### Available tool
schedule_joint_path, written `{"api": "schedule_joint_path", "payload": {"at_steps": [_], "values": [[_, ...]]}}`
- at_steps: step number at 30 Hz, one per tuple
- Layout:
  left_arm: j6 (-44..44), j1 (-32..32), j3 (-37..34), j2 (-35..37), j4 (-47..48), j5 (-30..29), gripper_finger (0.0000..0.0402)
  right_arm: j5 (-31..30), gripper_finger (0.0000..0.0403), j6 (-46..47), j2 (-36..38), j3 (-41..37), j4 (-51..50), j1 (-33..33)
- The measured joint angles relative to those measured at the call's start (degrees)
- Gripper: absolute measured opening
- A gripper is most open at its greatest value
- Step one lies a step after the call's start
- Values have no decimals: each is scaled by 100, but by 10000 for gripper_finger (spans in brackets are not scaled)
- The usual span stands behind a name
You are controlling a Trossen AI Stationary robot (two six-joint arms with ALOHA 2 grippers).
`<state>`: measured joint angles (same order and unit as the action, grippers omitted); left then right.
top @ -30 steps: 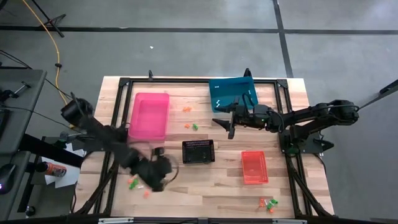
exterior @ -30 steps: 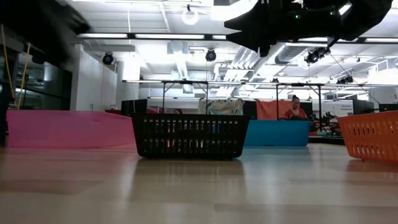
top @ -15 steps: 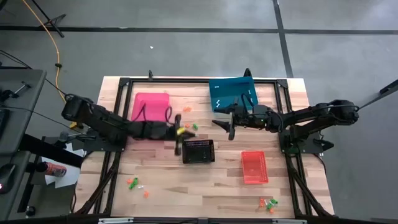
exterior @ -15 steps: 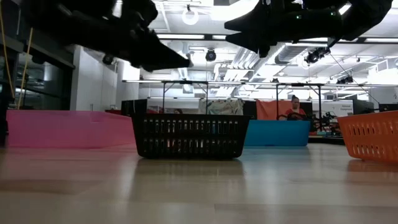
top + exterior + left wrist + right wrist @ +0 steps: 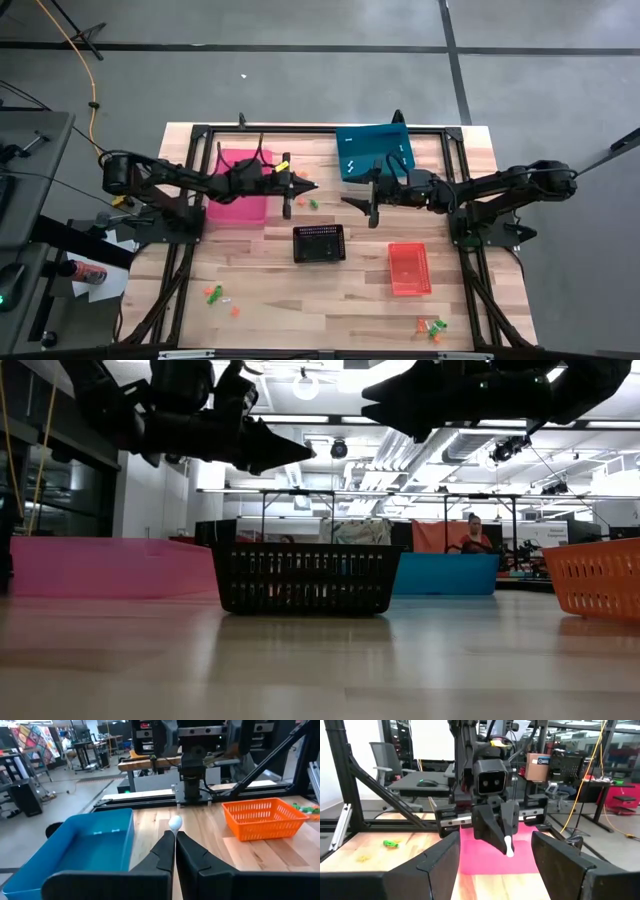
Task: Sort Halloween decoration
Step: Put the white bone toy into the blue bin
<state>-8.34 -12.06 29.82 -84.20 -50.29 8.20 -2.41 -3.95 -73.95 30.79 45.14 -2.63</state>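
Note:
My left gripper (image 5: pixel 308 185) hovers high above the table, just right of the pink bin (image 5: pixel 240 190). It points toward the blue bin (image 5: pixel 373 150) and is shut on a tiny white trinket (image 5: pixel 174 823). My right gripper (image 5: pixel 358 203) hangs open in the air facing it, near the blue bin's near edge, touching nothing. Other orange and green trinkets lie loose on the wood: one (image 5: pixel 300 175) and another (image 5: pixel 312 203) between the grippers, a group (image 5: pixel 213 293) near the left front, and a group (image 5: pixel 432 326) near the right front. My left gripper pinches the white trinket (image 5: pixel 509 849) between its two fingers, right at their free ends. The fingers (image 5: pixel 165 851) reach roughly level toward the table's right side. The trinket is lifted clear of the table and sticks out past the fingertips.
A black basket (image 5: pixel 318 242) stands mid-table and an orange-red bin (image 5: pixel 408 268) to its right. A dark metal frame (image 5: pixel 200 135) borders the tabletop. Bare wood lies between the bins. In the low view a person (image 5: pixel 472 532) sits far off in the room behind.
My left arm has swung up from the trinkets near the table's left front edge. It passed toward the far side and the right, across the black basket's corner. It is now stretched out level past the pink bin, with the white trinket at its tips.

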Motion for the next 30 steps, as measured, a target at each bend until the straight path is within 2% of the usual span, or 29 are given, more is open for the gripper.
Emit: {"api": "schedule_joint_path", "payload": {"at_steps": [7,12,16,25,30], "values": [[13,5,0,0,-10,-30,0,-1,240,-17,6,-2,85,0],[185,-58,261,-253,130,-1042,0,-1,240,-17,13,-2,357,0],[381,-267,1197,-858,975,-1084,0,0,240,-17,13,-4,555,0],[329,-900,4227,-2638,4100,-1187,0,161,240,0,17,-4,949,15],[360,-1088,5142,-3089,5203,-1190,0,252,240,43,17,-4,927,15]]}}
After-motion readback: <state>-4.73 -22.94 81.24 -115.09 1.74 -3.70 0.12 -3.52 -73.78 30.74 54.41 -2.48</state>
